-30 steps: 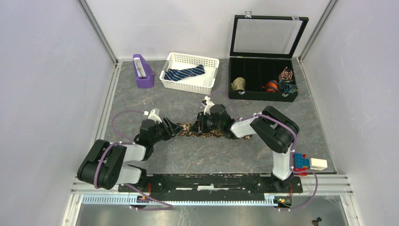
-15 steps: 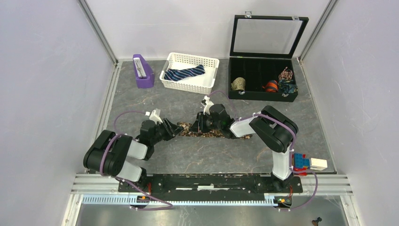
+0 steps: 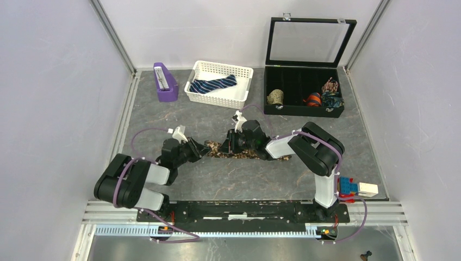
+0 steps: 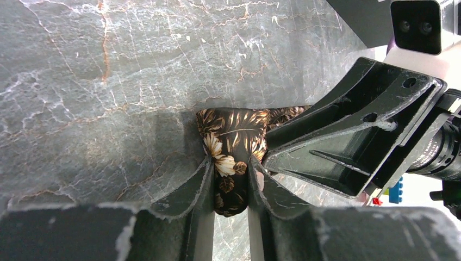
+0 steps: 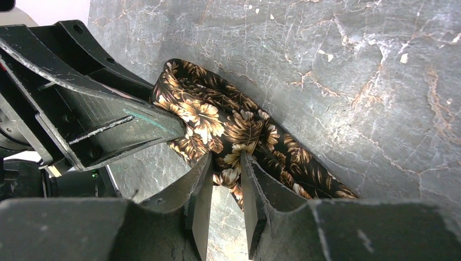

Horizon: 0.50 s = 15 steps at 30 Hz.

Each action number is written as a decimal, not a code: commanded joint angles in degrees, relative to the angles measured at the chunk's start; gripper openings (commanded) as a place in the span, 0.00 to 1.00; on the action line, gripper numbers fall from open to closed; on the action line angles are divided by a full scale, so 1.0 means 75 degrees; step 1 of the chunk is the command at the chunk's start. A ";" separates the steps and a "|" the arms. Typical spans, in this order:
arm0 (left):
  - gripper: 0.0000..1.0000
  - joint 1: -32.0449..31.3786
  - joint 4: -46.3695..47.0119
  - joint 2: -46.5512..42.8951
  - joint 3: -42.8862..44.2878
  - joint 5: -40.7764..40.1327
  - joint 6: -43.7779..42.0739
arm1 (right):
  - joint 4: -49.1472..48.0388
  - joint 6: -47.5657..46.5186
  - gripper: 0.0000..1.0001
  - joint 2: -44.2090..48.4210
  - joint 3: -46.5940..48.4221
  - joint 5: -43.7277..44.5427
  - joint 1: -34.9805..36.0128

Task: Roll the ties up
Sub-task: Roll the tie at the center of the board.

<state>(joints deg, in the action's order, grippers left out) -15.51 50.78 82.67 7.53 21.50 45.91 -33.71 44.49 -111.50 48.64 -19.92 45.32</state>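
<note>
The brown leaf-print tie (image 3: 218, 148) lies on the grey table between my two grippers. My left gripper (image 3: 205, 147) is shut on its folded left end; in the left wrist view the tie (image 4: 234, 128) is pinched between the gripper's (image 4: 230, 163) fingers. My right gripper (image 3: 229, 144) is shut on the same tie a little further right; in the right wrist view the fabric (image 5: 250, 130) bunches in front of the gripper (image 5: 224, 162). The two grippers almost touch. The navy striped tie (image 3: 213, 85) lies in the white basket (image 3: 237, 98).
An open black compartment box (image 3: 304, 109) at the back right holds several rolled ties. A purple holder (image 3: 164, 82) stands at the back left. Toy blocks (image 3: 356, 188) sit by the right arm's base.
My left arm's elbow has shifted slightly forward and right. My left gripper has closed and my right gripper stays shut on the brown tie in nearly the same place.
</note>
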 commanded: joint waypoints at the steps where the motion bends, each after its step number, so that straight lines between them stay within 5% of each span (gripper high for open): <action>1: 0.23 -0.0039 -0.0746 -0.0602 0.0141 -0.0188 -0.0425 | 0.0136 -0.0203 0.33 0.0016 0.0204 -0.0043 0.0028; 9: 0.13 -0.0321 -0.3177 -0.2178 0.0536 -0.1304 -0.0979 | 0.0612 -0.0488 0.48 0.0814 0.0323 0.0229 0.0028; 15: 0.11 -0.0808 -0.4389 -0.2705 0.0906 -0.2281 -0.1155 | 0.0449 -0.0385 0.43 0.1132 0.0159 0.0275 0.0082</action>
<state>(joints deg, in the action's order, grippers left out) -19.46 25.41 64.14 11.38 10.74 41.23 -28.99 42.22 -105.75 49.08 -19.00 45.39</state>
